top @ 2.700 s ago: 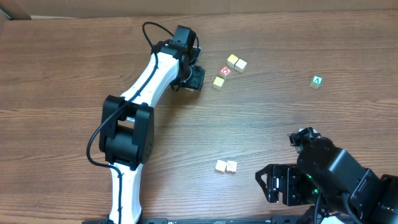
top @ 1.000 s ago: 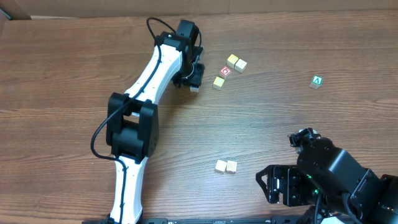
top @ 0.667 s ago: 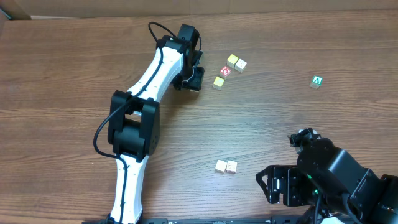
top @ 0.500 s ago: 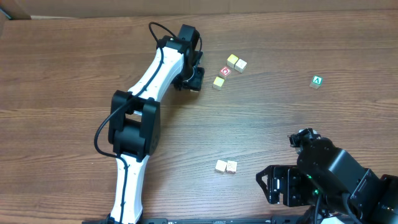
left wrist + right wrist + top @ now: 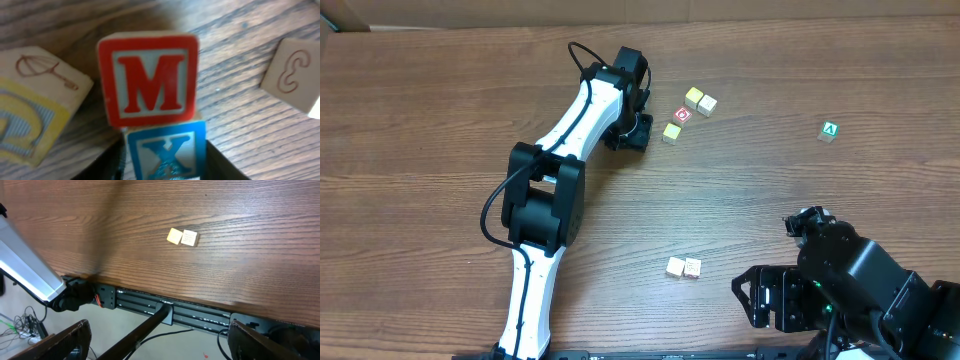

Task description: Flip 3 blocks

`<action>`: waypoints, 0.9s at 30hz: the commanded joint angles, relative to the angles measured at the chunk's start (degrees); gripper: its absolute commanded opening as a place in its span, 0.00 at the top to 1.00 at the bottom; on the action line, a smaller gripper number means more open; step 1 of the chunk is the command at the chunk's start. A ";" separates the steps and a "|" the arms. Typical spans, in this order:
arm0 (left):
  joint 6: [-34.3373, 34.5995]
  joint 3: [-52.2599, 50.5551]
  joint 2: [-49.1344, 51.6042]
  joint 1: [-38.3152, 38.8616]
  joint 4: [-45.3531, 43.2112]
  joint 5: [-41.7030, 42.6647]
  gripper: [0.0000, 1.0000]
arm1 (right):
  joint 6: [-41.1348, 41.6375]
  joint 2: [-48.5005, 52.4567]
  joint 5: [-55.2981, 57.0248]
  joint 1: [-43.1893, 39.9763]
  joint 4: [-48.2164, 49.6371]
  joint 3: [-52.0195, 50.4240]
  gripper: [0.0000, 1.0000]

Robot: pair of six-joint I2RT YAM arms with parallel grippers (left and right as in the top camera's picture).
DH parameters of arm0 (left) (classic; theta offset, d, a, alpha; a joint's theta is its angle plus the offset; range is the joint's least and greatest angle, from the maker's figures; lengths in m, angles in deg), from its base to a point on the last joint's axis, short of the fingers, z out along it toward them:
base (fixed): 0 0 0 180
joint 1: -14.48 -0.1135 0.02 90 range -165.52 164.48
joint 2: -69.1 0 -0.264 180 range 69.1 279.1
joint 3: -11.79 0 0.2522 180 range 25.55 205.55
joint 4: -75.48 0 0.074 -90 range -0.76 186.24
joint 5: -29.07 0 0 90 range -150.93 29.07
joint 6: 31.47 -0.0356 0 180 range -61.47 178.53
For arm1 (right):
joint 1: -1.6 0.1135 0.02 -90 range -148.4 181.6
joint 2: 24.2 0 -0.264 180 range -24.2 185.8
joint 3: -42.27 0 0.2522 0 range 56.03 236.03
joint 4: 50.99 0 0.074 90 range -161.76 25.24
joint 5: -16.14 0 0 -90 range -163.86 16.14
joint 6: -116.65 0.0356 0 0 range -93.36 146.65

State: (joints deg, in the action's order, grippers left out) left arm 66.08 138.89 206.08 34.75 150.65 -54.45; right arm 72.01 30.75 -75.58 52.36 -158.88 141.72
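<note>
Left hand (image 5: 637, 133): toward the far edge of the worktop (image 5: 440, 120), just left of the far cluster of blocks; its fingers (image 5: 116, 164) are part open around the blue X block (image 5: 165, 152), one on each side.
Blue X block: between those fingers, pressed against the lower side of the red M cube (image 5: 147, 80) in the left wrist view. I cannot tell whether it rests on the worktop.
Umbrella block (image 5: 35, 115): pale with a yellow face, just left of the red M cube.
Curly-letter block (image 5: 295, 75): pale, to the right of the red M cube and apart from it.
Far pair (image 5: 699, 100): two pale blocks touching, near the far edge.
Red O cube (image 5: 682, 115): just beside the far pair.
Yellow block (image 5: 672, 131): just beside the red O cube, nearest the left hand.
Green A block (image 5: 830, 130): alone, toward the right edge.
Near pair (image 5: 684, 267): two pale blocks side by side, touching, by the near edge.
Right hand (image 5: 159, 327): fingers wide apart, holding nothing, at the near right corner.
</note>
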 commanded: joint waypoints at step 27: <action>1.95 9.88 1.09 0.33 11.58 -2.16 0.96 | -0.42 -0.22 0.11 0.24 0.81 -0.24 0.12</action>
State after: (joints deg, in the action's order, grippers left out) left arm 67.11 145.14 206.17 34.75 160.35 -56.02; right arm 71.88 30.78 -75.56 52.36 -158.45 141.72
